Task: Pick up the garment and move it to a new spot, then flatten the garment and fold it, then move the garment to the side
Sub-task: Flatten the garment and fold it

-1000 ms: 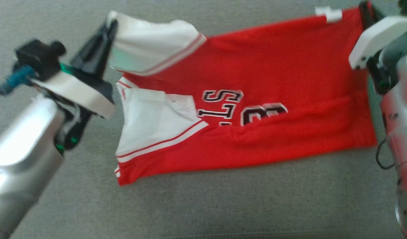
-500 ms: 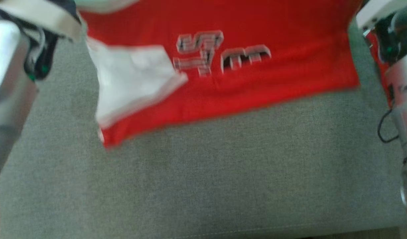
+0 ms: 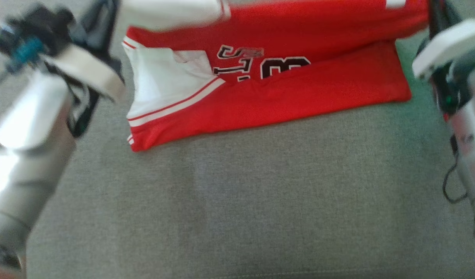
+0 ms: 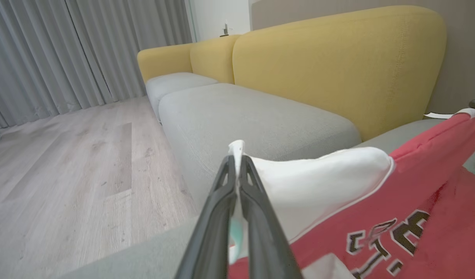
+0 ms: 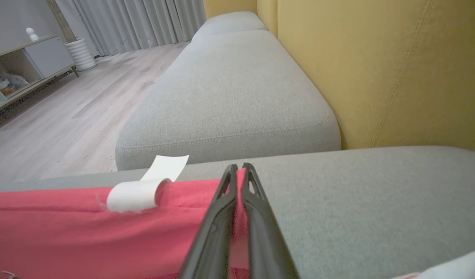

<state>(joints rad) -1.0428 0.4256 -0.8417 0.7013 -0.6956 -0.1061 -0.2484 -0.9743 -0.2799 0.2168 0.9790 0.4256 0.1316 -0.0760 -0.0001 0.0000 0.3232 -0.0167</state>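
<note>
My left gripper (image 4: 235, 161) is pinched tight on the edge of the white sleeve (image 4: 318, 182), and my right gripper (image 5: 237, 167) is pinched just as tight on the red hem, just beside the curled white label (image 5: 134, 195). Both hold the far edge of the garment (image 3: 299, 97) off the seat. The near half of this red jersey lies flat on the grey seat cushion (image 3: 237, 201), lettering up, with its lower white sleeve spread at my left. The held edge hangs above it, stretched between my two hands, and the yellow backrest (image 4: 338, 69) stands beyond.

I judge this to be the fold itself — the shirt looks spread well enough, and the lifted half is ready to go over the resting half.

Next I need to carry both corners toward me at an even height, with the cloth taut enough that the crease forms straight across the lettering. Then I lower the far edge onto the near edge, match the corners, and only then let go. The raised sleeve sags loosely, so it may tuck under and bunch — I should lay my left side down slowly.
</note>
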